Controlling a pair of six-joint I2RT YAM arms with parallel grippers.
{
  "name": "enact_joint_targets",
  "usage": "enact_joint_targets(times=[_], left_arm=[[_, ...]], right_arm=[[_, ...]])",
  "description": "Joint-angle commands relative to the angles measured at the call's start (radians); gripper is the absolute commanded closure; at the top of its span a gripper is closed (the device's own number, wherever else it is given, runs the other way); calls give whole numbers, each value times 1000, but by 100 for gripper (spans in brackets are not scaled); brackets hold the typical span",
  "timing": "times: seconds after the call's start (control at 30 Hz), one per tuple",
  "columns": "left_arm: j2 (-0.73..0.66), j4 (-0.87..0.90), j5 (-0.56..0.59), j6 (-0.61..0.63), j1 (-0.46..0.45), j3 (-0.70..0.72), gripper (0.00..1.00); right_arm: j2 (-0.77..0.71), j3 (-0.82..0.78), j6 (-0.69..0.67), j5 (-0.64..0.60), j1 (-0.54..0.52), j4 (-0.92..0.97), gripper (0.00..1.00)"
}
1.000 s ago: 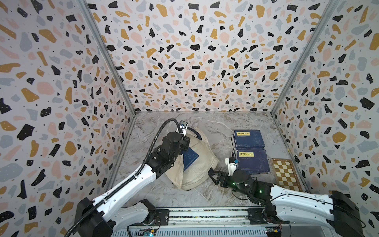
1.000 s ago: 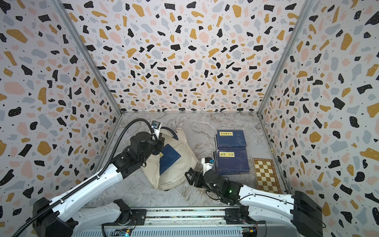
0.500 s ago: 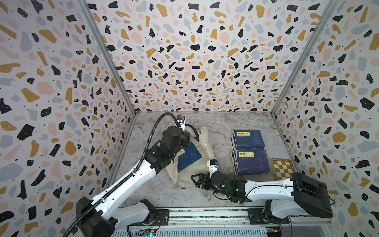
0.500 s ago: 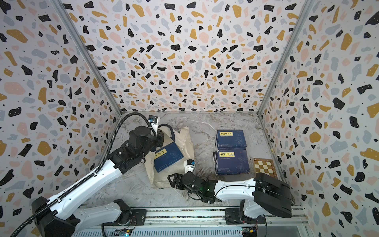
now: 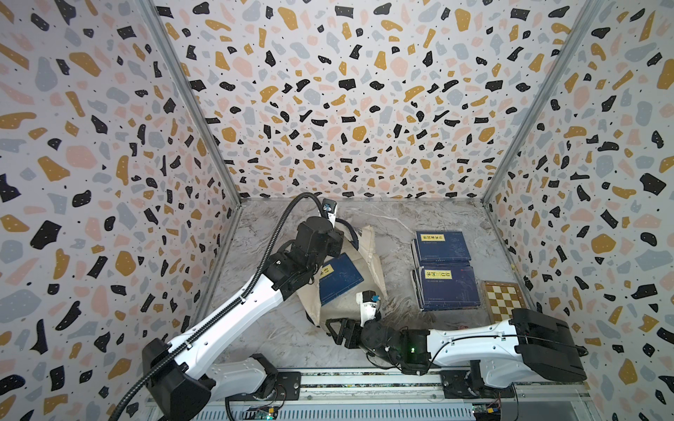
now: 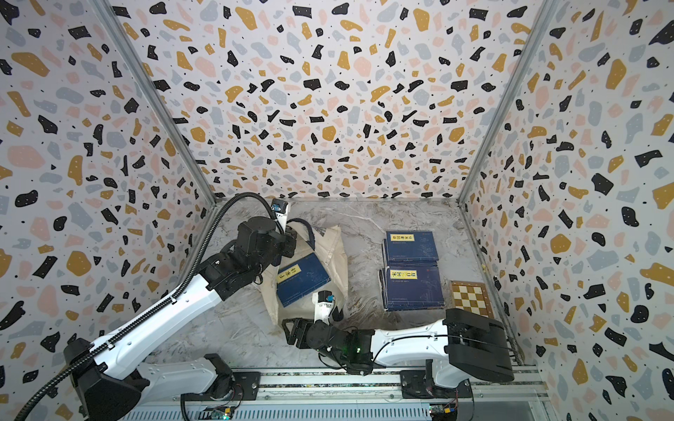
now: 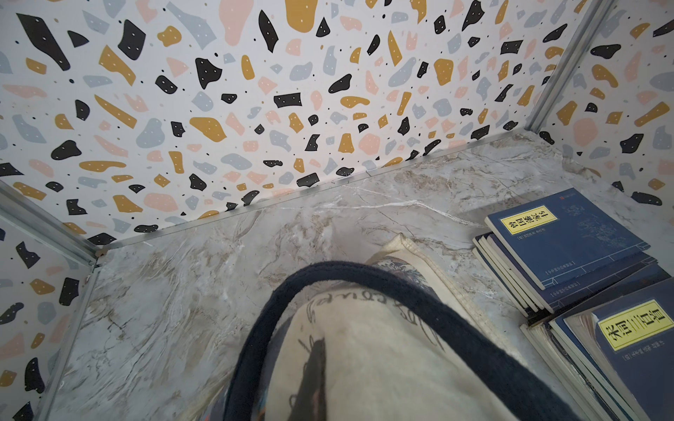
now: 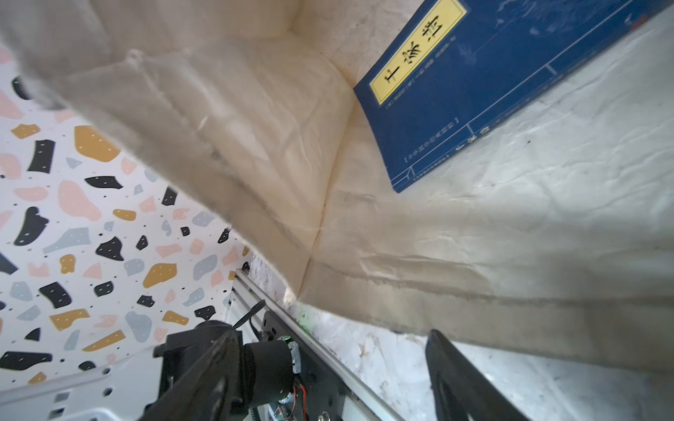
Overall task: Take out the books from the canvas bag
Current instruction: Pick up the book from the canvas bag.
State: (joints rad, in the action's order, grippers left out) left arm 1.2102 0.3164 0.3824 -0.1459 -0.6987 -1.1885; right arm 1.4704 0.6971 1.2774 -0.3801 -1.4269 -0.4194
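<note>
Cream canvas bag (image 5: 369, 255) is enclosing a navy rectangular book (image 5: 341, 280). Left fingers (image 5: 339, 243) are clamping the bag; right fingers (image 8: 467, 379) are standing wide.

Both top views hang high over the near rail (image 5: 364, 379), looking steeply down at the whole counter (image 5: 401, 226). The two pictures are near-identical. Left wrist camera rides close above the canvas bag (image 7: 364, 364), facing the back wall (image 7: 291, 91) and catching the stacked books (image 7: 569, 233) at the edge. Right wrist camera sits low, right at the bag's mouth, peering in at one book (image 8: 510, 91), also seen in both top views.
</note>
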Motion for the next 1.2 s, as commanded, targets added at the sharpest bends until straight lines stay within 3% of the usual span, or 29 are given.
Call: enact_joint_targets(times=[0.0, 0.63, 1.0, 1.17], left_arm=[[-40, -56, 34, 6, -25, -102, 100], [-121, -42, 74, 39, -175, -149, 100], [-172, -78, 138, 103, -293, -115, 100], [-184, -76, 162, 98, -331, -73, 100]], right_arm=[[34, 42, -5, 28, 13, 17, 19], [116, 36, 39, 30, 165, -48, 19], [132, -52, 11, 42, 291, -243, 21], [149, -94, -58, 79, 339, -453, 28]])
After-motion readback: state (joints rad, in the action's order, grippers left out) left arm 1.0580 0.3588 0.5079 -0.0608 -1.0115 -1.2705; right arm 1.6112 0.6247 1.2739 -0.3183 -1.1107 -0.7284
